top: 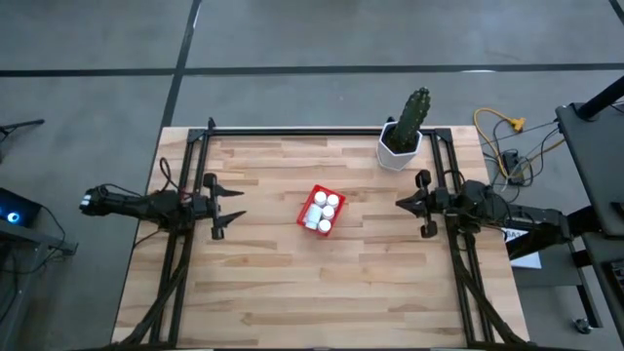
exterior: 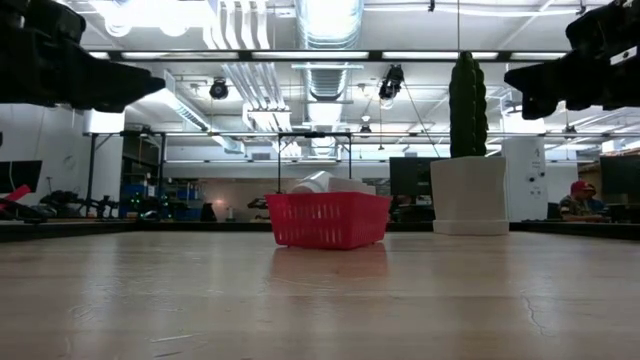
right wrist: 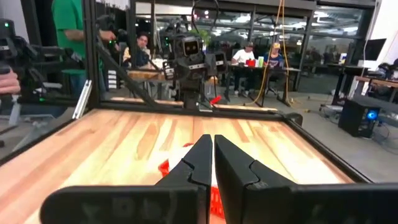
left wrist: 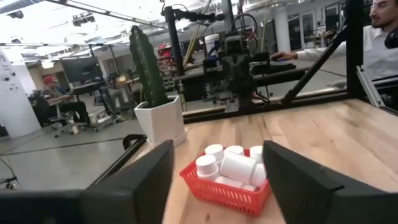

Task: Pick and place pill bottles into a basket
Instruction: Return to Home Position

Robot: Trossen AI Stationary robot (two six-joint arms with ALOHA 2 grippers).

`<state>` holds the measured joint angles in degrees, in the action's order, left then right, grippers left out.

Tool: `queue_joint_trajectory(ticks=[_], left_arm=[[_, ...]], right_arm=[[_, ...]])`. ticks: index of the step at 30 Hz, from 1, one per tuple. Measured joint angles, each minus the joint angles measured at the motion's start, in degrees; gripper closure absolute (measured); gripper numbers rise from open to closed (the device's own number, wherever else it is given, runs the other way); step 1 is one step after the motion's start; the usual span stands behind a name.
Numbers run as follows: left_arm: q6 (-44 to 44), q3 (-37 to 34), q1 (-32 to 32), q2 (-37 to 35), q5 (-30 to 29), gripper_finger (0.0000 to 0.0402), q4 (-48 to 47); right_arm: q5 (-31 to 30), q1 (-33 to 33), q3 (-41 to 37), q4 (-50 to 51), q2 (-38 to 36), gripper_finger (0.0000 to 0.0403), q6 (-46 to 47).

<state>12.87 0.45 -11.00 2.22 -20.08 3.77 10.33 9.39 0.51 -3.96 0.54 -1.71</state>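
The red basket (top: pixel 320 210) stands at the table's middle, and also shows in the low view (exterior: pixel 328 220) and the left wrist view (left wrist: pixel 224 193). Several white pill bottles (top: pixel 326 208) lie and stand inside it, heaped above its rim (left wrist: pixel 236 165). My left gripper (top: pixel 239 205) is open and empty, left of the basket and above the table, pointing toward it. My right gripper (top: pixel 400 203) is shut and empty, right of the basket and above the table. In its wrist view the shut fingers (right wrist: pixel 212 142) hide most of the basket (right wrist: pixel 163 167).
A white pot with a green cactus (top: pixel 402 144) stands at the table's far edge, right of centre. Dark arm frames run along the left (top: pixel 185 244) and right (top: pixel 458 263) sides. Bare wood lies near the front edge (top: pixel 322 302). People sit beyond the table.
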Motion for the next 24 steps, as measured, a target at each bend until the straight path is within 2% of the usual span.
queue_joint_trajectory(ticks=[3,10,11,16,24], left_arm=[[0.1,0.0,0.0,0.3,0.0,0.0221,-0.2],[-0.2,0.0,0.0,3.8,0.5,0.038,-0.5],[-0.7,0.0,0.0,4.2,1.2,0.039,-0.5],[-8.7,0.0,0.0,4.7,1.8,0.0391,-0.5],[-12.4,0.0,0.0,2.4,4.8,0.04,-1.1]], right_arm=[[0.0,0.0,0.0,1.3,0.0,0.0394,0.0],[0.0,0.0,0.0,1.9,0.0,0.0394,-0.1],[0.0,0.0,0.0,1.9,0.0,0.0394,-0.3],[0.0,0.0,0.0,1.9,0.1,0.0394,-0.3],[0.1,0.0,0.0,1.9,0.1,0.0394,-0.3]])
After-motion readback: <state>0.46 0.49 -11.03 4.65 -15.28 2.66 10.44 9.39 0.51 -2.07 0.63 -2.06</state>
